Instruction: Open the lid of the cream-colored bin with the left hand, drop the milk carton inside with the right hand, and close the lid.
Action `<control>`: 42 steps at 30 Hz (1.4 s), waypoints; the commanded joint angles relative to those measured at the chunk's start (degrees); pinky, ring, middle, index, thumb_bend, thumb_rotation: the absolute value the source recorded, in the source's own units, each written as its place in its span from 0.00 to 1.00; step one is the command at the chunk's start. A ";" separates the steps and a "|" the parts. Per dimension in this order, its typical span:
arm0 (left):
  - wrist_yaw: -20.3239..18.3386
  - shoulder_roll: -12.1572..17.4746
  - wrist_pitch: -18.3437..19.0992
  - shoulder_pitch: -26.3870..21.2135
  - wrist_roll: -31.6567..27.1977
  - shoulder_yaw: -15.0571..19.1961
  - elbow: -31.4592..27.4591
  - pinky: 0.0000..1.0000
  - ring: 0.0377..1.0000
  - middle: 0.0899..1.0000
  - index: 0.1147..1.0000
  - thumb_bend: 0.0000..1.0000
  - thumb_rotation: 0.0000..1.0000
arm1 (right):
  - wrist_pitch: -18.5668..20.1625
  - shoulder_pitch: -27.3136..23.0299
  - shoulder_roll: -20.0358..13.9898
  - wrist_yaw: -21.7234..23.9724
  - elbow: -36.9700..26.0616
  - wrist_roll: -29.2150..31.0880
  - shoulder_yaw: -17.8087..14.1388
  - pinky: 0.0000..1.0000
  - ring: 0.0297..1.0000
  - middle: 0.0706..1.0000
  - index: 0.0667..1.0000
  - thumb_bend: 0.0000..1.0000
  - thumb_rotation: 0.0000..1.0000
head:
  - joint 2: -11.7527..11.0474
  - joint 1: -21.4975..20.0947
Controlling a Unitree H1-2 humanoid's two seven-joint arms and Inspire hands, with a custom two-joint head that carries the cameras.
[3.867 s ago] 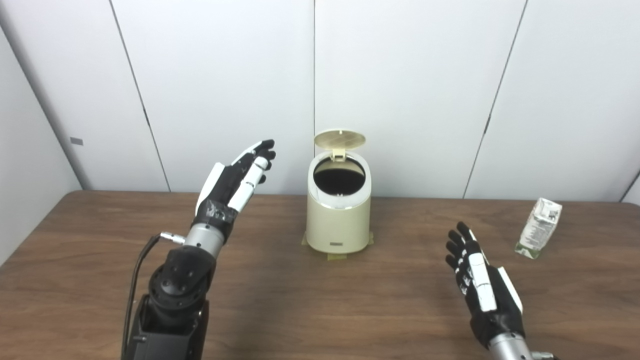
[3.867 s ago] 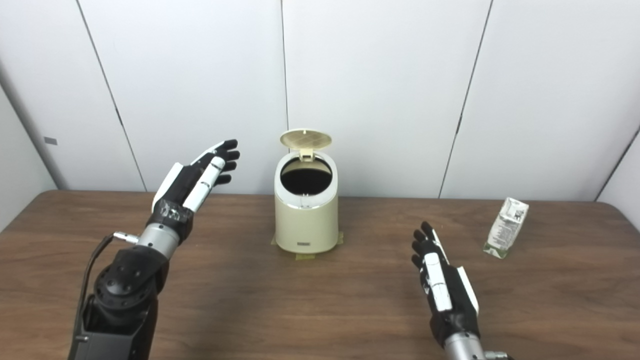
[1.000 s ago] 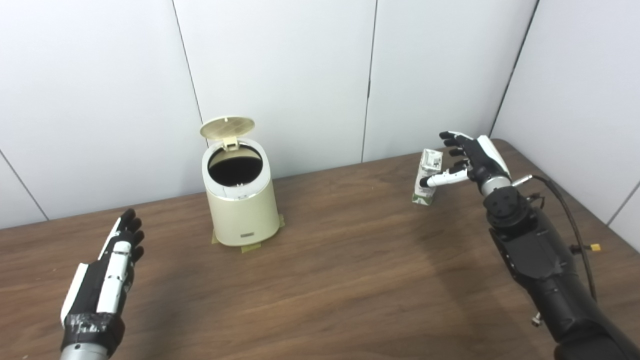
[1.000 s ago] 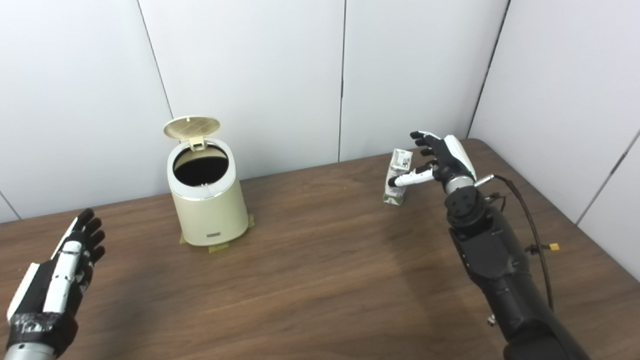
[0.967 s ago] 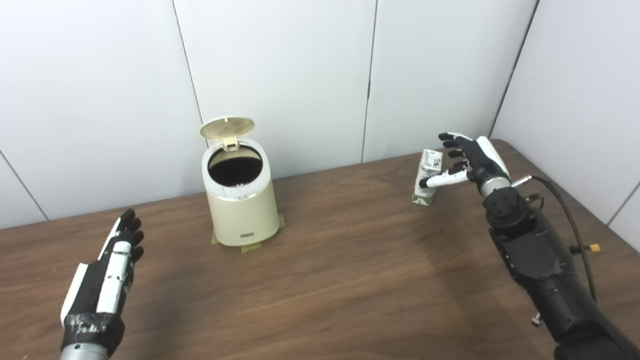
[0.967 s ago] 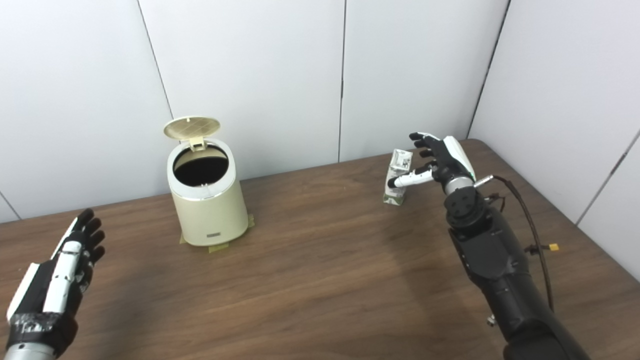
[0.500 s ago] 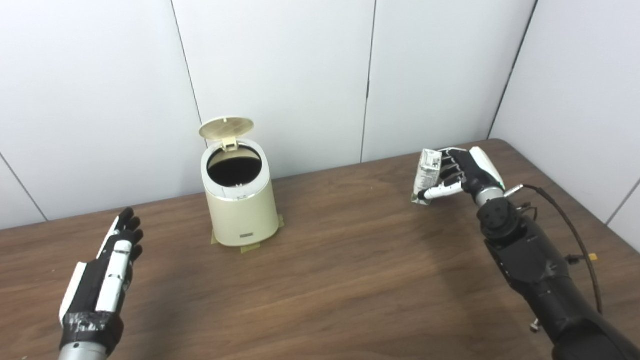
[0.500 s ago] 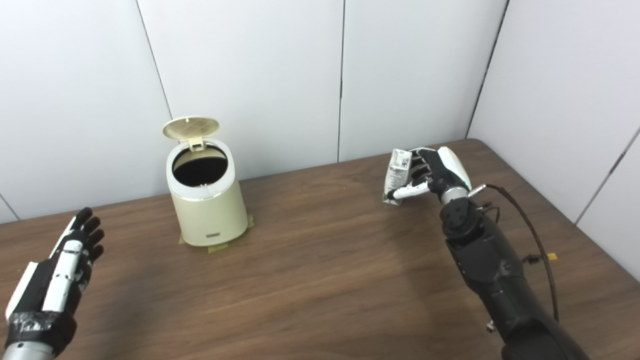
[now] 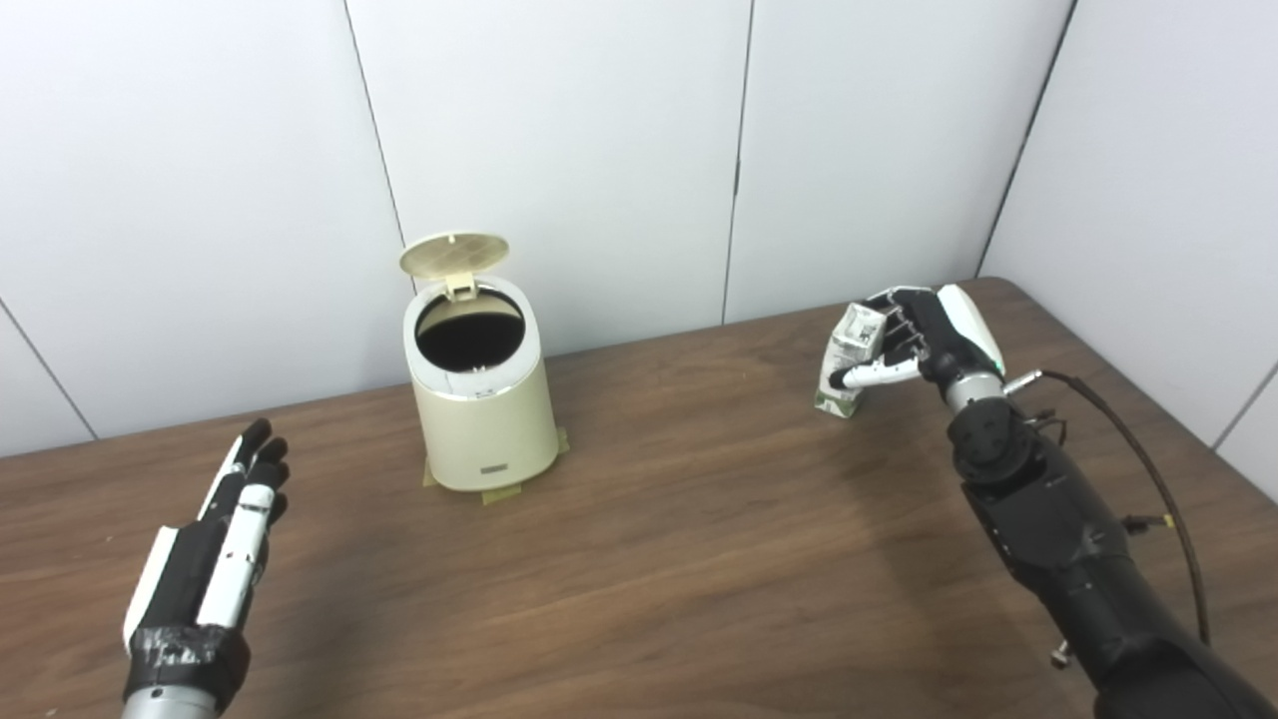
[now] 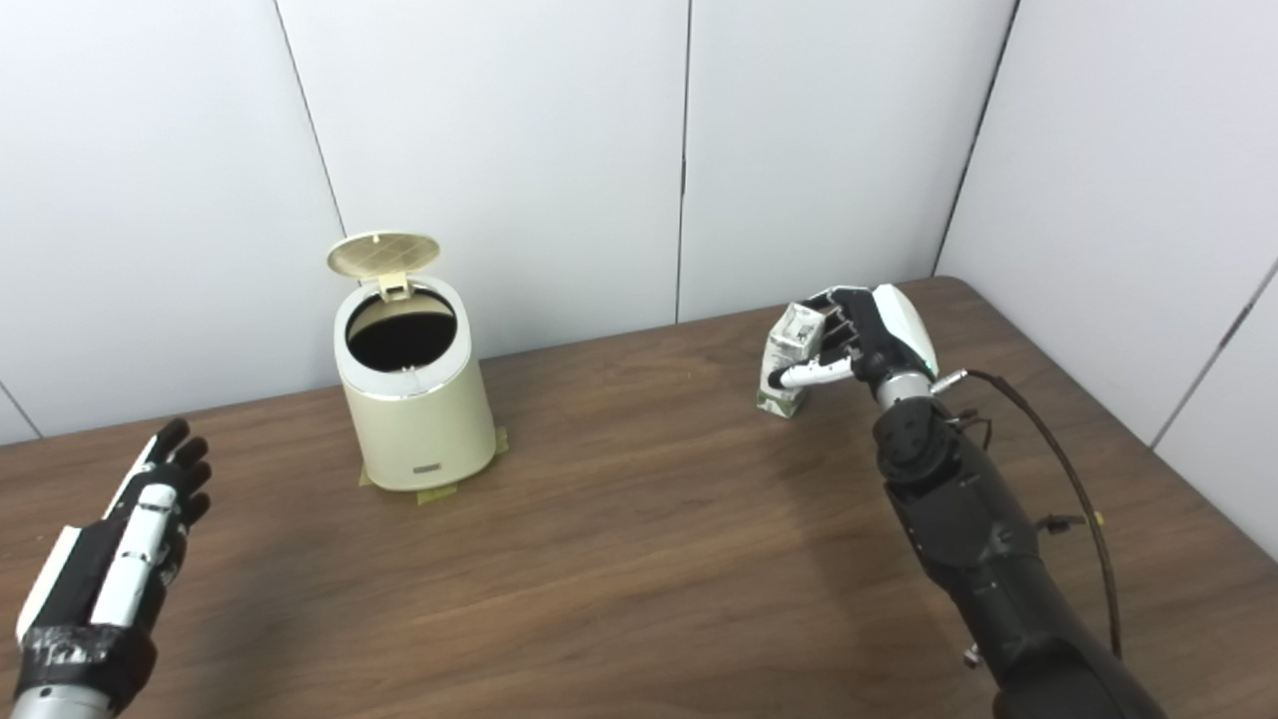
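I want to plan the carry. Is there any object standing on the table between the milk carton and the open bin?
Nothing visible does. The right hand is closed on the milk carton, and only bare table lies between it and the cream-colored bin, whose lid stands open.

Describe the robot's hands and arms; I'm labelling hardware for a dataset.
Both the left hand and right hand have black fingers with white plates. Silver wrist cuffs lead to black forearms; the left wrist carries grey tape, and a black cable loops from the right wrist.
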 commanded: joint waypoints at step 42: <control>4.03 -5.51 -7.54 5.30 -1.33 2.19 3.65 0.99 0.96 0.96 0.97 0.38 0.83 | -0.17 -3.83 13.32 -4.09 -29.03 -3.81 0.04 0.35 0.37 0.45 0.49 0.52 0.00 | -2.66 11.86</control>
